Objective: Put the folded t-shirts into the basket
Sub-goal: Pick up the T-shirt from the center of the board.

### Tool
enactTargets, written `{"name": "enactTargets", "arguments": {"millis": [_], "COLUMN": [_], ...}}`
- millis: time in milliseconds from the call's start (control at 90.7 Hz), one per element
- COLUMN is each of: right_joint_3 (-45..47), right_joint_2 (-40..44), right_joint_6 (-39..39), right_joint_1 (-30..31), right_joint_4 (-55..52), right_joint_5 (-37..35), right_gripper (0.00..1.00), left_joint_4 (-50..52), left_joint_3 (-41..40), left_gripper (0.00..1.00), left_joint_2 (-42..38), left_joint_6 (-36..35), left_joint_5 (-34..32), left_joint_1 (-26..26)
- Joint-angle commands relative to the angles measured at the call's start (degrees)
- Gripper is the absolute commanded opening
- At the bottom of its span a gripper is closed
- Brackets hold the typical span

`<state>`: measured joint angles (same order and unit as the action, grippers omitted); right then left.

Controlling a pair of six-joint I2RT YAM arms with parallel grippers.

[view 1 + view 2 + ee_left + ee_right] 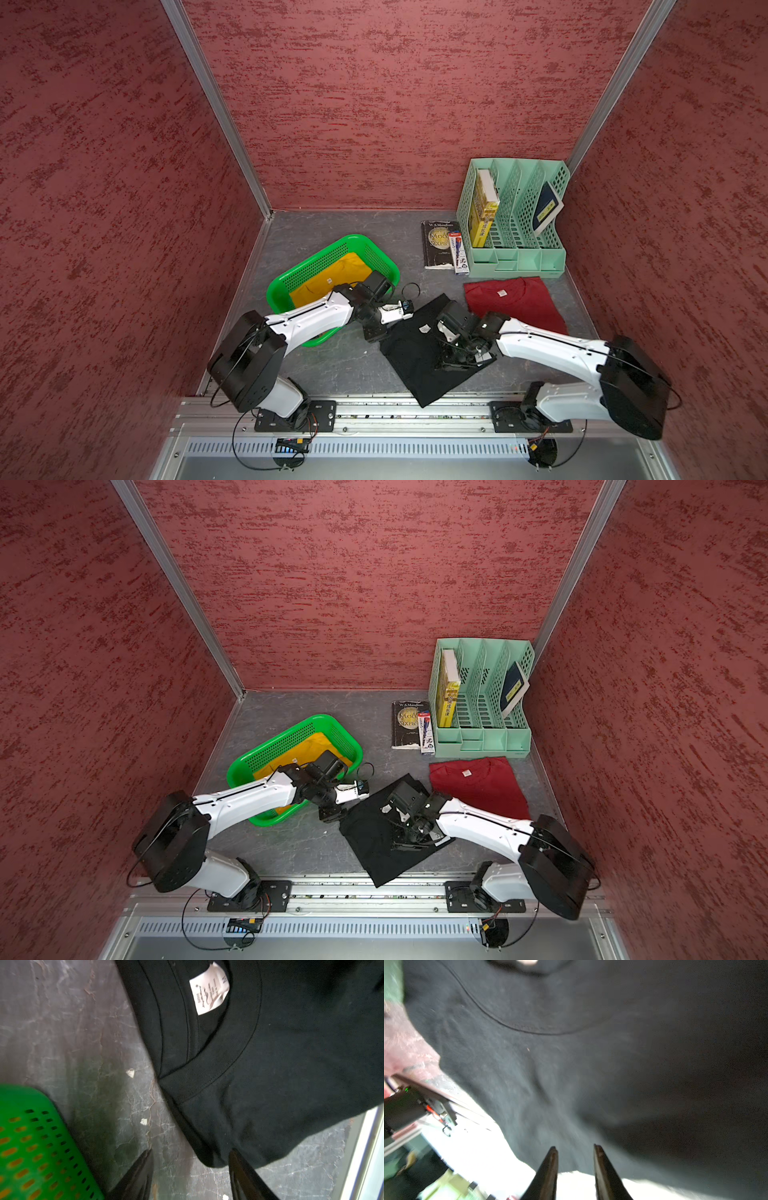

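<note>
Judging black shirt (411,365) soft, limp | pinch folded corners | left end effector (191,1151) open | right end effector (575,1146) barely parted

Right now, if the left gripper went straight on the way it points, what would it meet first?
Probably the black t-shirt, whose edge lies just ahead of the left gripper, fingers open; height above it is unclear.
</note>
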<state>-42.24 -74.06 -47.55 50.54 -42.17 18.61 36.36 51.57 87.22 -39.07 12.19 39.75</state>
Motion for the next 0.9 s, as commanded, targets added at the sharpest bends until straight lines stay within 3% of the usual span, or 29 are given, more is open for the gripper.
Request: {"name": "enactTargets", "arguments": {"millis": [0,187,242,320,386,573,639,794,893], "right_joint_3": [-5.1,-11.6,-13.9,-16.0,-16.3,-17.9,-18.7,-18.8,-19.8], "right_joint_2": [3.8,5.9,5.8,6.0,6.9,6.0,5.0,5.2,3.8], "right_joint_6": [0.2,0.7,0.3,-2.2,-3.7,-8.3,-10.8,-13.2,-13.4], "right_joint_1": [0.1,-1.8,-2.0,-2.1,-2.4,-7.7,-9.5,-12.8,-14.2], "right_joint_4": [-12.0,-18.5,-21.0,-24.1,-24.8,-24.5,-25.2,-22.1,-19.8], "right_joint_5": [-10.5,-21.1,-26.0,-31.9,-35.1,-34.9,-35.6,-33.8,-30.0], "right_gripper": [0.35,0.38,0.53,0.86,0.98,0.98,0.98,0.98,0.99], "left_joint_4": [-1.3,1.1,2.0,2.7,3.8,6.7,7.7,9.8,11.5], "left_joint_3": [2.6,4.8,5.6,6.8,7.7,8.4,8.8,9.7,11.1], "left_gripper": [0.6,0.61,0.61,0.61,0.61,0.52,0.41,0.0,0.0], "left_joint_2": [2.2,6.3,7.7,9.9,11.7,15.2,16.0,16.3,14.1], "left_joint_6": [4.5,7.2,8.0,9.1,9.6,10.0,10.0,8.6,7.3], "left_joint_5": [-2.5,-3.1,-2.4,-2.5,-2.4,0.5,2.1,4.3,4.9], "left_joint_1": [1.1,3.4,3.6,3.7,3.7,3.7,3.7,3.7,3.7]}}
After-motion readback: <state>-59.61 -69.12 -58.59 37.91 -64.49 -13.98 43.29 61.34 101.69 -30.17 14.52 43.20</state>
